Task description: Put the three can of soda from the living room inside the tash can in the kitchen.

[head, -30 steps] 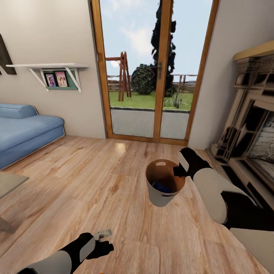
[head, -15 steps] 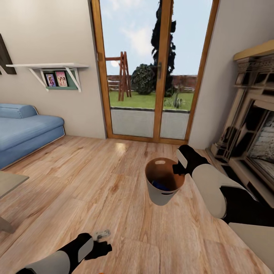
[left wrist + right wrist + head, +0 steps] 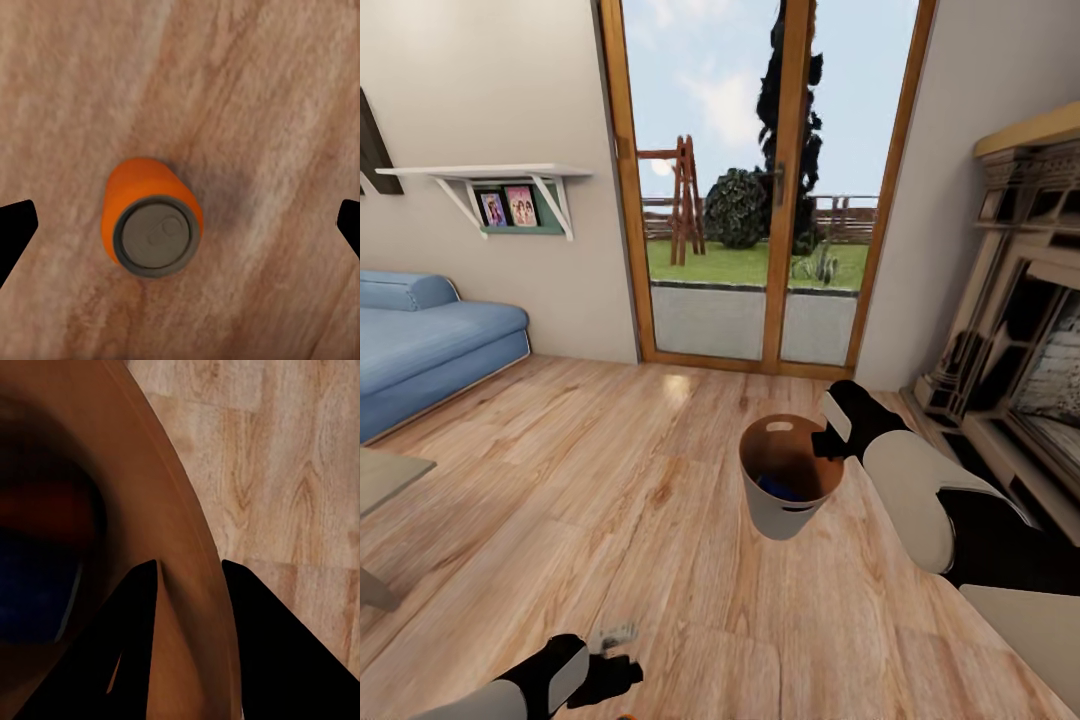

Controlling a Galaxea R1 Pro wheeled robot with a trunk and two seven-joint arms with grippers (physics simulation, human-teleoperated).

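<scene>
Left wrist view, orange can (image 3: 152, 219) upright on floor (image 3: 285, 90), jaws spread wide.

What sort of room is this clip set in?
A living room, most likely: a blue sofa stands along one wall, a fireplace along the other, and wood-framed glass doors open onto a garden. The floor is warm-toned wooden plank.

Inside the tash can (image 3: 785, 520), the blue can (image 3: 780, 490) is half hidden by its wall.
</scene>
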